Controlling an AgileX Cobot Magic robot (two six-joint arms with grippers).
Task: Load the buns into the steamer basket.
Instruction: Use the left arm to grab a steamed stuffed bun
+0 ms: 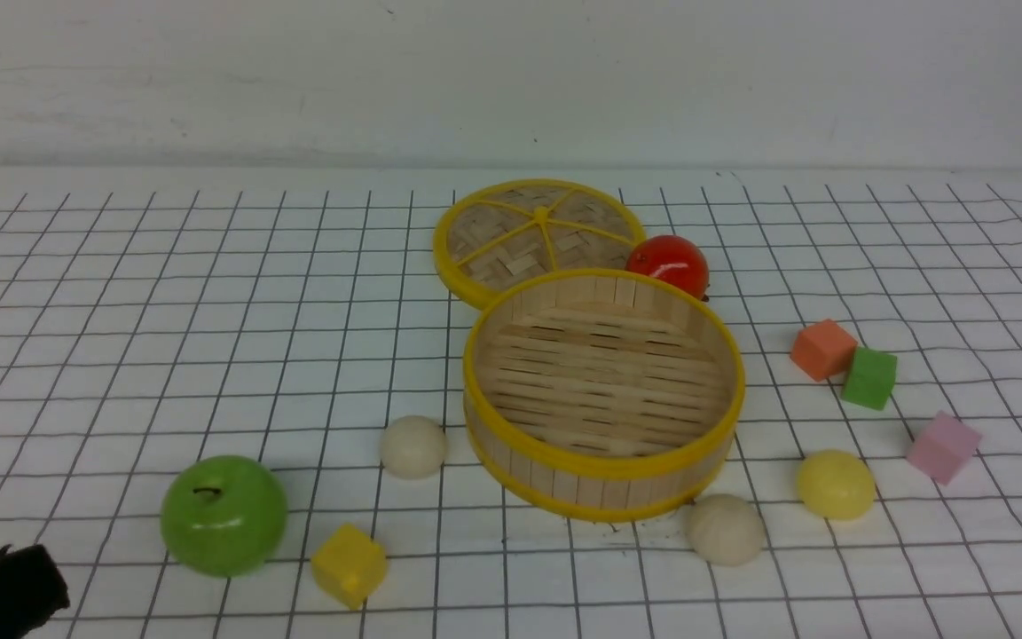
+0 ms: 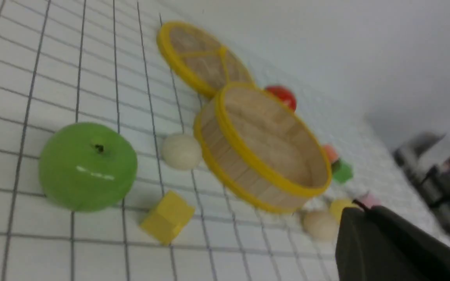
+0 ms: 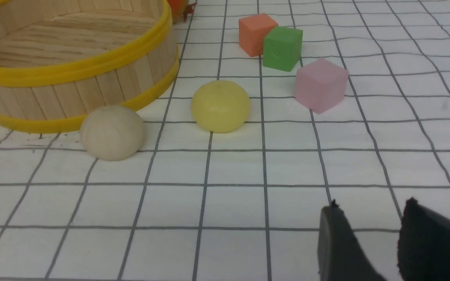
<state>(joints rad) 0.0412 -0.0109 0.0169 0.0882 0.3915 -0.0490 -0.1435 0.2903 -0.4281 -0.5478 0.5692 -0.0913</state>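
Note:
The steamer basket (image 1: 600, 466) stands empty in the middle of the table. One off-white bun (image 1: 413, 446) lies at its left side. A second off-white bun (image 1: 725, 529) and the glossy pale yellow bun (image 1: 835, 484) lie at its front right. The right wrist view shows that off-white bun (image 3: 111, 132), the yellow bun (image 3: 220, 105) and the basket (image 3: 72, 66). My right gripper (image 3: 371, 205) is open and empty, well short of the yellow bun. My left gripper (image 1: 5, 590) is at the front left corner, its fingers (image 2: 359, 218) closed together, empty, near the apple.
A green apple (image 1: 224, 515) and a yellow cube (image 1: 349, 564) sit front left. The woven lid (image 1: 538, 235) and a red tomato (image 1: 668, 264) lie behind the basket. Orange (image 1: 822, 349), green (image 1: 868, 378) and pink (image 1: 943, 446) cubes stand to the right.

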